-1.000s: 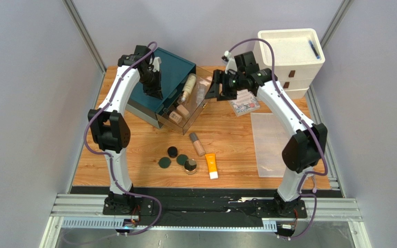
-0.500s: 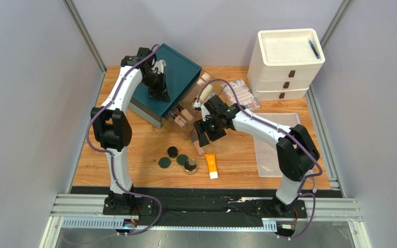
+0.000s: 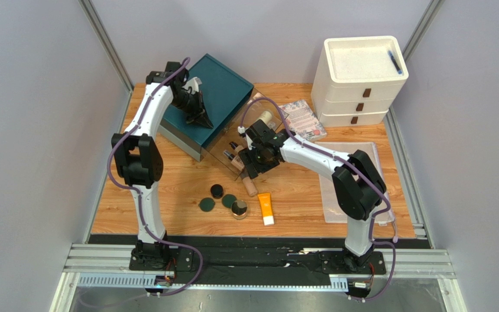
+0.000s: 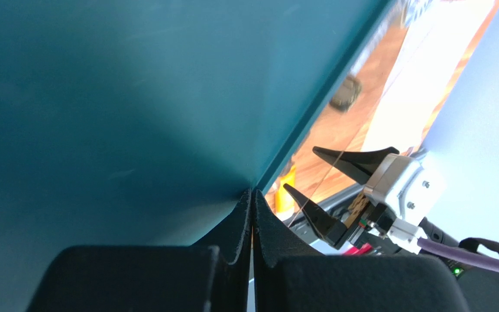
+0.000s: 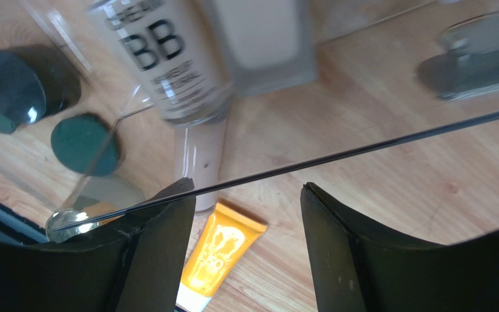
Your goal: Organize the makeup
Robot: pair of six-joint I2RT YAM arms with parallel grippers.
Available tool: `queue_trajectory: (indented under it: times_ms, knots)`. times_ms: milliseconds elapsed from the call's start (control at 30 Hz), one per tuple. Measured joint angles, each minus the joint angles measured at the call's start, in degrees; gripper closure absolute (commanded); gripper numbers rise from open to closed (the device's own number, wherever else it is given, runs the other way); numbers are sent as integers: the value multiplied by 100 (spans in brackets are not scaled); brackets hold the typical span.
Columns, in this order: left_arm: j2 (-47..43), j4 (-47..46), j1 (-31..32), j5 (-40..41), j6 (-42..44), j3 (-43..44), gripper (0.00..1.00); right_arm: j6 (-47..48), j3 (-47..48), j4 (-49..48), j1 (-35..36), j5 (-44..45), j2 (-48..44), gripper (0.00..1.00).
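Our open right pincer [image 5: 247, 186] has come across to the beige tube [image 3: 251, 188]; we judge it next. The left pincer [image 4: 253, 195] is closed.

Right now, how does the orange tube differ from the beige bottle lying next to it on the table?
The orange tube is bright orange with a white cap; the beige bottle is pale pink-beige where it shows. The orange tube is fully in view from above; the beige bottle has its far end hidden under the open right gripper. Both lie flat on the wooden table, close together.
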State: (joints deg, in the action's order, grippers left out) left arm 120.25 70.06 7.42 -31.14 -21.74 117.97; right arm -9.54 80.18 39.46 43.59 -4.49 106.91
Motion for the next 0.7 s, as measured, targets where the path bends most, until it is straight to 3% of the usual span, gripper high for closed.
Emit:
queue_trajectory:
  times_ms: [400, 700]
  knots:
    - [46, -103, -446, 238, -114, 236, 100, 59, 1947, 632, -111, 407, 824, 34]
    - [46, -188, -538, 273, -179, 236, 100, 55, 2621, 1117, -271, 369, 1322, 34]
